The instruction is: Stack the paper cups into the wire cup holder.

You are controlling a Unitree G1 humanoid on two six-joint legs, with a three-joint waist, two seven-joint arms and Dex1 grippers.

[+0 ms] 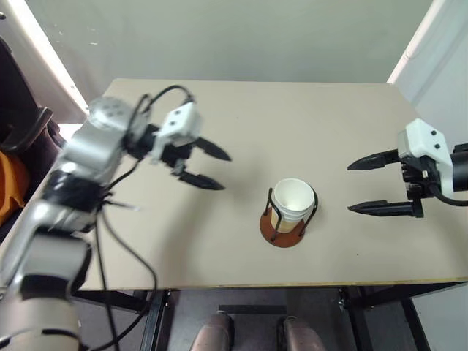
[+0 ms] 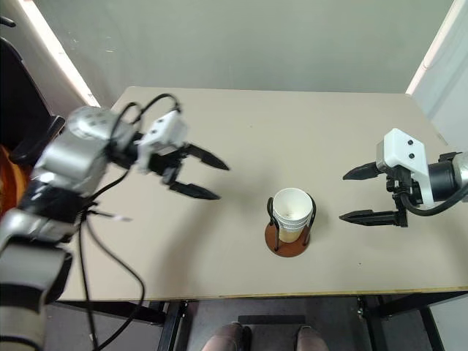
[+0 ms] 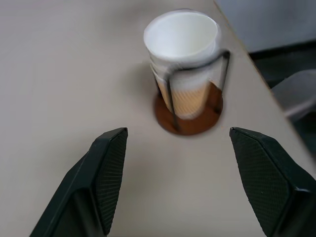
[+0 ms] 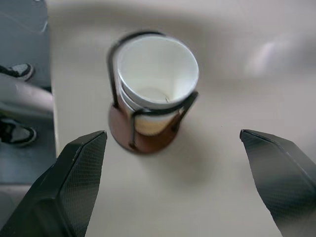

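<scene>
Table (image 1: pixel 241 124): pale beige top, with the cup holder standing toward its near edge, a little right of the middle
Wire cup holder (image 1: pixel 287 228): upright on its round reddish-brown base, thin black wire loops rising around the cups
Paper cups (image 1: pixel 294 199): nested one inside another in the holder, mouth up, white rims layered at the top and the tan-yellow side showing between the wires; how many are in the stack cannot be told for sure
Left gripper (image 1: pixel 210 165): over the table to the left of the holder and well apart from it, its two black fingers spread wide and pointing right toward the cups, nothing between them
Right gripper (image 1: pixel 368 185): over the right side of the table, near the holder but clear of it, fingers parted wide and pointing left, holding nothing
Left wrist view: cups and holder (image 3: pixel 188 106) lie ahead of the spread fingers (image 3: pixel 103 173), untouched
Right wrist view: the same stack (image 4: pixel 157 84) stands ahead of its own parted fingers (image 4: pixel 74 177)
</scene>
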